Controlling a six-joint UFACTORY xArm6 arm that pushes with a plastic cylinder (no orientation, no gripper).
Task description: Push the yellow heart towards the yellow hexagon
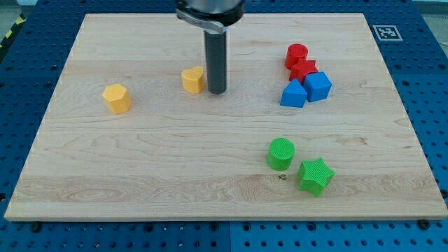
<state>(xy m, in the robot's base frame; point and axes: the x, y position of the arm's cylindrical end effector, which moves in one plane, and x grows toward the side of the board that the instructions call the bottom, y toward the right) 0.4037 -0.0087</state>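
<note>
Upright, my tip stands just right of yellow heart.

Board: pale wood, visible grain, smooth matt finish. Rod: dark, metal-looking, slight sheen. Yellow heart, yellow hexagon, green cylinder, green star: matt plastic, finely ridged surfaces. Surrounding blue base: perforated, metal-looking.

Feed's bright and evenly lit on my end, soft overhead light so the blocks only throw tiny shadows on the desk, no real glare on the wood, everything sharp, just some perspective narrowing toward the view's top.
</note>
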